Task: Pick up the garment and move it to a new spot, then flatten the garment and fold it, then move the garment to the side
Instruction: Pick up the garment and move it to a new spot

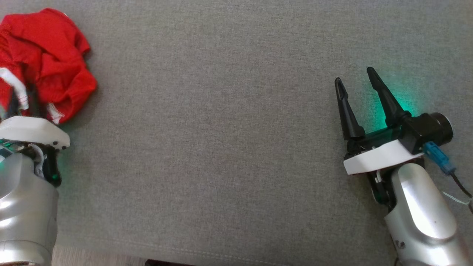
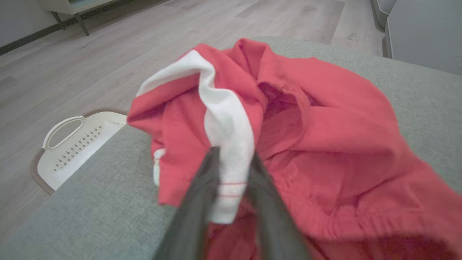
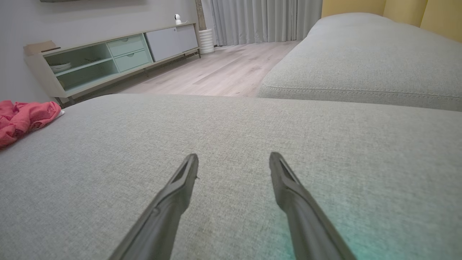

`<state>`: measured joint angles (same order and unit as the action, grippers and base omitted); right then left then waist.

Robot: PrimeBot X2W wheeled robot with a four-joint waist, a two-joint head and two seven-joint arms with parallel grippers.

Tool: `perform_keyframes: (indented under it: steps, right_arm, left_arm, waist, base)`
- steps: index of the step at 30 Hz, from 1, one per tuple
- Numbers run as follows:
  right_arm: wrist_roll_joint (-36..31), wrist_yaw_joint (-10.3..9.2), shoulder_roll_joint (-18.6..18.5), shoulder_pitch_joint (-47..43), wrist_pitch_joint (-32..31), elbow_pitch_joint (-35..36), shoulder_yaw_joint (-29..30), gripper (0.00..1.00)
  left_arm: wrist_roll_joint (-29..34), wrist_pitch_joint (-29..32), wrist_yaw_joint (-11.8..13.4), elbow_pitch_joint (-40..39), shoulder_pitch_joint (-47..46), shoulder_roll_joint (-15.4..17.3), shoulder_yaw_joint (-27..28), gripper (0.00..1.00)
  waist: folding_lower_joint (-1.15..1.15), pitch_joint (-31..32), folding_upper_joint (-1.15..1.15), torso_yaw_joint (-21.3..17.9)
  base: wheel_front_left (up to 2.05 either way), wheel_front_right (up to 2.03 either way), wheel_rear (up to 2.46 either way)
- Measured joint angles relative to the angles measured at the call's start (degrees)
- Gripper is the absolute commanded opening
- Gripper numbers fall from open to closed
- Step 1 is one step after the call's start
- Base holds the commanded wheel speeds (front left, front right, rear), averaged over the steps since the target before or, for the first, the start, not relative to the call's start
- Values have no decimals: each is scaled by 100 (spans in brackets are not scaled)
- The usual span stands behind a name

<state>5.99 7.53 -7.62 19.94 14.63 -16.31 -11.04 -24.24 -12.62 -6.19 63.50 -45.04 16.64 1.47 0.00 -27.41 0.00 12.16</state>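
Left fingers [image 2: 202,195] straddle white band [image 2: 227,126] of garment [image 2: 325,126] — grip unclear; right fingers [image 3: 180,187] spread, empty. Thin pinch could slip — garment slides off cushion [image 2: 90,209] edge.

A wide grey woven-fabric seat cushion [image 1: 229,147] is seen spread across the foreground. A white perforated plastic laundry basket [image 2: 72,144] with a brown woven rim is set on the pale wood-plank floor [image 2: 108,54] just beside the cushion's edge. A low pale-green sideboard [image 3: 108,61] is placed against the wall, and grey pleated curtains [image 3: 260,20] are hung beyond it. A second grey cushion [image 3: 361,61] is positioned alongside.
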Motion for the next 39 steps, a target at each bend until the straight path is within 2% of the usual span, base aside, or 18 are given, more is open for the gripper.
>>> perform_keyframes:
  steps: [7, 10, 17, 19, 24, 28, 34, 38, 39]
  right_arm:
    - [26, 1, 21, -1, 0, -232, 37, 100]
    - [114, 0, 105, -25, 0, -391, 44, 100]
    - [314, 0, 331, -90, 0, -567, 49, 100]
    - [325, 1, 349, -99, 0, -566, 53, 100]
    - [442, 1, 378, -344, 0, -573, 63, 100]
    - [657, 1, 393, -420, 0, -571, 8, 100]
    - [857, 0, 416, -424, 0, -557, -112, 100]
    - [916, 0, 416, -431, 0, -554, -146, 100]
    - [924, 1, 416, -433, 0, -548, -148, 100]
  left_arm:
    - [-37, -115, -94, -122, -172, 15, -259, 0]
    - [-15, -159, -97, -656, -371, 24, -598, 0]
    - [-385, -177, -138, -2265, -611, 14, -1827, 0]
    - [-470, -172, -138, -2455, -610, -12, -1986, 0]
    - [-1062, 8, -138, -3274, -531, -454, -2570, 0]
    - [-1261, 103, -138, -3646, -272, -792, -3016, 0]
    - [-1437, 94, -138, -3678, 108, -1269, -3635, 0]
    - [-1573, -13, -135, -3521, 277, -1432, -4036, 0]
    - [-1593, -40, -116, -3451, 324, -1435, -4086, 12]
  waist:
    - [1, 201, 0, 18]
    - [0, 366, 0, -6]
    - [0, 814, 0, -262]
    - [0, 867, 0, -333]
    - [0, 1100, 0, -778]
    - [-1, 1236, 0, -1217]
    - [-1, 1359, 0, -1885]
    - [0, 1391, 0, -2234]
    - [-1, 1397, 0, -2299]
  base:
    - [0, 0, 0]
    - [0, 0, 0]
    - [0, 0, 0]
    - [0, 0, 0]
    - [0, 0, 0]
    - [0, 0, 0]
    - [0, 0, 0]
    - [0, 0, 0]
    - [0, 0, 0]
